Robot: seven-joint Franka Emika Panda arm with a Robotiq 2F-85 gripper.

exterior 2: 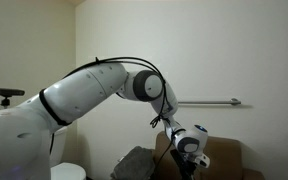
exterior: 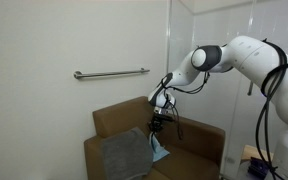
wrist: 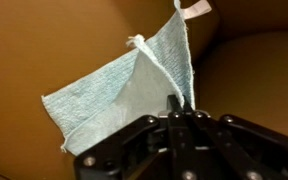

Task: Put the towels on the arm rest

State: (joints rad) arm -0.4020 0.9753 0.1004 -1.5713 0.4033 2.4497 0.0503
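Observation:
My gripper (wrist: 174,104) is shut on a light blue towel (wrist: 124,85), which hangs from the fingers with a white tag at its top corner. In an exterior view the gripper (exterior: 156,127) holds the blue towel (exterior: 160,150) just above the brown armchair, beside a dark grey towel (exterior: 124,153) that lies draped over the arm rest (exterior: 97,149). In an exterior view the grey towel (exterior 2: 136,162) shows on the chair's arm, with the gripper (exterior 2: 181,158) low over the chair; the blue towel is hidden there.
The brown armchair (exterior: 189,140) stands against a white wall with a metal grab bar (exterior: 111,73). A white panel corner rises behind the chair. The robot arm reaches in over the chair's seat (exterior: 189,165).

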